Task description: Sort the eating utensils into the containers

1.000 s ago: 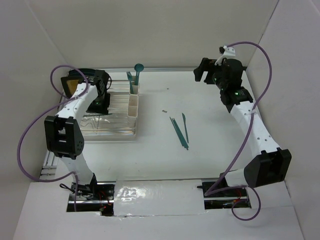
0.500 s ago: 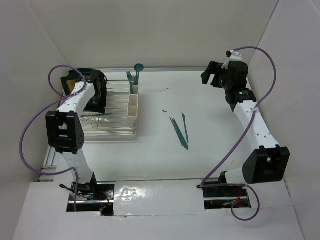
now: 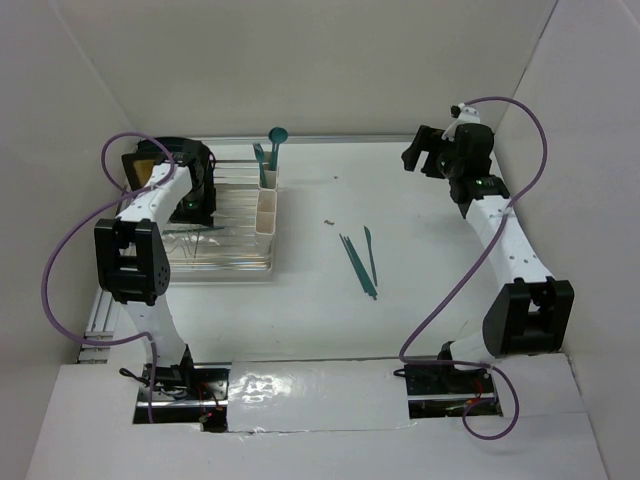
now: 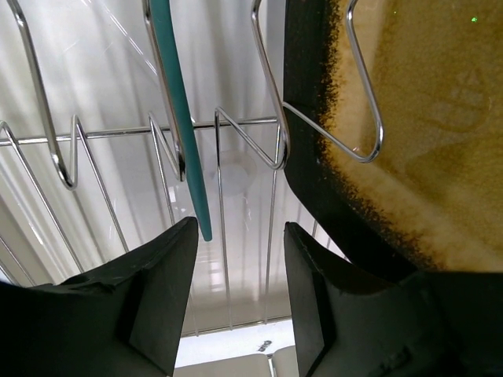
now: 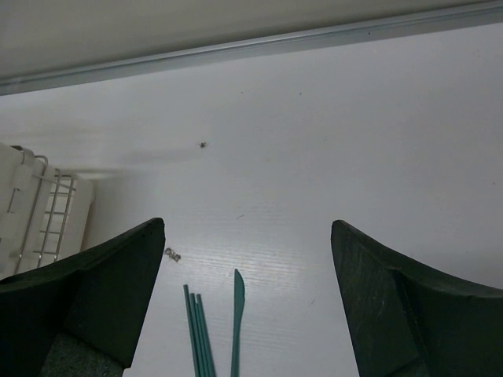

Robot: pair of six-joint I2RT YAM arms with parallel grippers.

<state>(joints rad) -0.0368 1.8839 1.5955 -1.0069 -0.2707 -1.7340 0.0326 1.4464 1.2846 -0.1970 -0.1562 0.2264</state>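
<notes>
Several teal utensils (image 3: pixel 357 262) lie together on the white table, with a teal knife (image 3: pixel 369 250) beside them. They show between my right jaws as thin handles (image 5: pixel 196 334) and the knife (image 5: pixel 237 322). My right gripper (image 3: pixel 413 154) hangs high at the back right, wide open and empty (image 5: pixel 247 302). The cream-white cups (image 3: pixel 266 205) stand in a row; the far cup holds a teal spoon (image 3: pixel 277 140) and another teal utensil (image 3: pixel 260 160). My left gripper (image 3: pixel 196 210) is down in the dish rack, open (image 4: pixel 240 298), just above a teal utensil handle (image 4: pixel 181 118) lying among the wires.
The clear wire dish rack (image 3: pixel 225 235) sits left of the cups, with a yellow-and-black plate (image 4: pixel 409 118) standing in it close to my left jaw. A tiny dark speck (image 3: pixel 329 222) lies on the table. White walls enclose the back and sides.
My right arm has drawn back toward the right wall, with its gripper still open. My left arm has shifted only slightly over the rack.
</notes>
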